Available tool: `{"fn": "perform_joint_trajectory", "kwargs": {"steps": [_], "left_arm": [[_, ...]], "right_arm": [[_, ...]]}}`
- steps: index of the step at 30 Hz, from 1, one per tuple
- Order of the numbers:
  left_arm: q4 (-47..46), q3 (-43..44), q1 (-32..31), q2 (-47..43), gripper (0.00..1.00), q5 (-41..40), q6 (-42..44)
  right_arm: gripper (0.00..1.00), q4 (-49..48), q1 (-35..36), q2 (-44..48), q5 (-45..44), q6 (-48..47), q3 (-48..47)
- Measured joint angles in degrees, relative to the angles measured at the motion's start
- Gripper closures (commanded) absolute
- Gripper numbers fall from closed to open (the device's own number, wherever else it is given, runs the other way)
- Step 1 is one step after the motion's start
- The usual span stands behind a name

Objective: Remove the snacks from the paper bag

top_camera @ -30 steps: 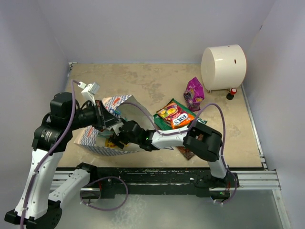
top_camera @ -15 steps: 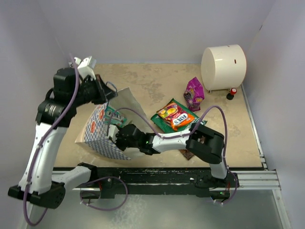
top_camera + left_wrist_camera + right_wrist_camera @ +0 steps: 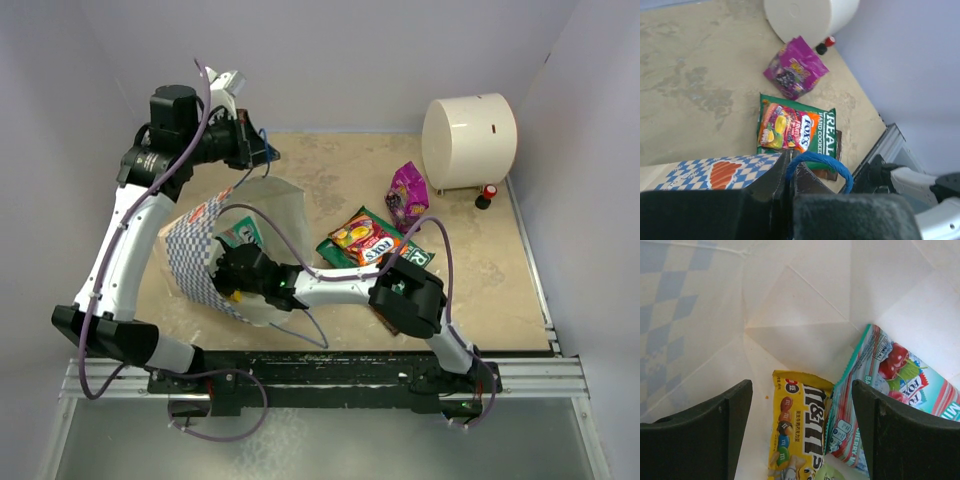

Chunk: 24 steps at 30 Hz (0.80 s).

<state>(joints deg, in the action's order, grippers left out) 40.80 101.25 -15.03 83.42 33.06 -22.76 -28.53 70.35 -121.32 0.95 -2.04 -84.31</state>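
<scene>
Left claw point(image 3: 788, 172) pinches the blue cord handle point(image 3: 822, 162) of the paper bag point(image 3: 715, 172); right claw point(image 3: 800, 407), spread wide inside it, hangs over a yellow candy packet point(image 3: 795, 440).

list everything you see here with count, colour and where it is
paper bag: 1, white with blue checks, left of centre, hung by its blue cord handle
m&m's pack: 1, yellow, inside the bag
cherry candy packet: 1, teal-white, inside the bag
cylinder: 1, cream, far right corner
small red-capped object: 1, black and red, beside the cylinder
magenta pouch: 1, magenta, near the cylinder
green packet: 1, green, mid-table
fox's packet: 1, red-orange, on the green packet
brown packet: 1, dark brown, partly under the green one
left gripper: 1, black, shut on the handle
right gripper: 1, black, open inside the bag
</scene>
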Motion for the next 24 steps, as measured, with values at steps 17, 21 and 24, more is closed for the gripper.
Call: {"fn": "perform_joint_trajectory", "kwargs": {"steps": [17,21,24], "left_arm": [[5.14,-33.73,-0.48,-39.01,1.0,1.16,-2.58],[5.14,-34.64,-0.48,-38.75,1.0,0.76,-4.74],[5.01,-34.64,-0.48,-38.23,1.0,0.55,-5.6]], "right_arm": [[0.1,3.72,-1.01,3.54,-9.05,2.32,14.75],[0.0,4.0,-1.25,6.38,-11.39,2.23,15.41],[0.0,3.72,-1.4,6.95,-12.17,1.84,15.41]]}}
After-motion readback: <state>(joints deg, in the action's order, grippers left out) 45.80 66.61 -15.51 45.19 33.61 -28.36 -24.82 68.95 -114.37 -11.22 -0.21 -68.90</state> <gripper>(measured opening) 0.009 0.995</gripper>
